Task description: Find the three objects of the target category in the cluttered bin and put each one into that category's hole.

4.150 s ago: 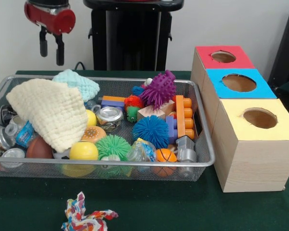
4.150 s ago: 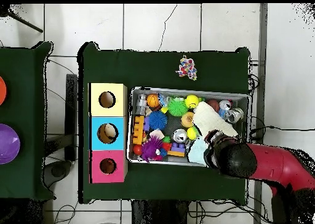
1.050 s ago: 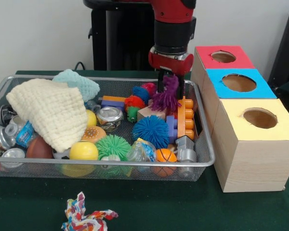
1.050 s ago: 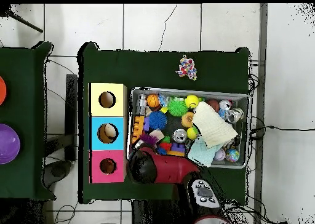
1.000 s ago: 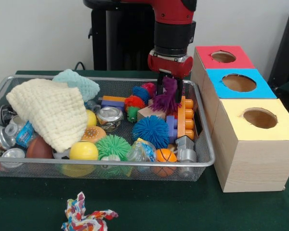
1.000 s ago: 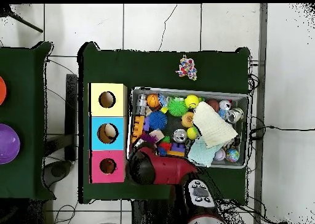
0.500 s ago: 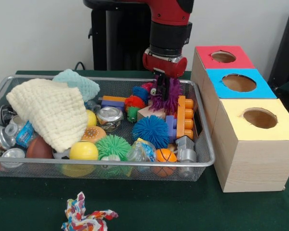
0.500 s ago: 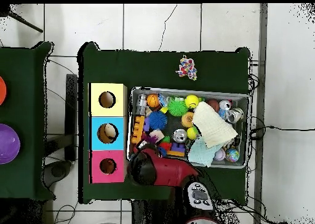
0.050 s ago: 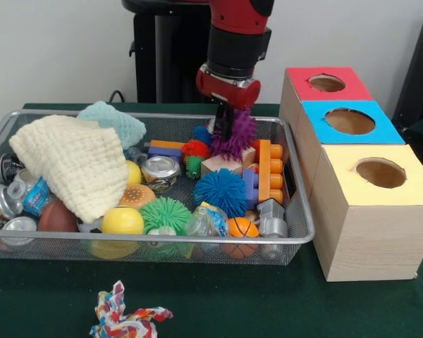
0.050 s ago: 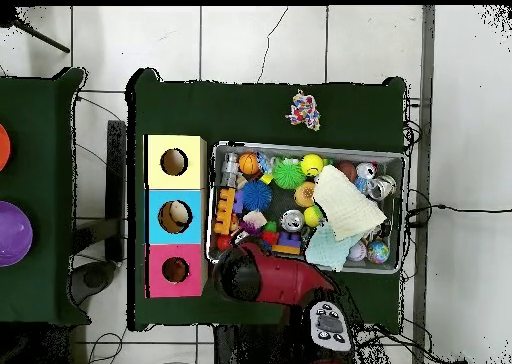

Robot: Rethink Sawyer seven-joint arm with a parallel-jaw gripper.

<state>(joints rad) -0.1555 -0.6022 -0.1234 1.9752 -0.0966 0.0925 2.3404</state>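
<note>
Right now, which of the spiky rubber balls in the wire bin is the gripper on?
The purple spiky rubber ball, at the bin's back beside the orange block. The gripper is closed on it; the blue and green ones lie untouched nearer the front.

Open air above the three box holes [image 9: 350, 121]; packed toys in the wire bin [image 9: 296, 236], cream cloth [image 9: 74, 162] over its left

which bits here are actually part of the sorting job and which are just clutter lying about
Part of the job:
- gripper, shut on the purple spiky ball
- blue spiky ball
- green spiky ball
- wire bin
- box with three holes

Lying about:
- cream cloth
- building blocks
- rope toy
</note>
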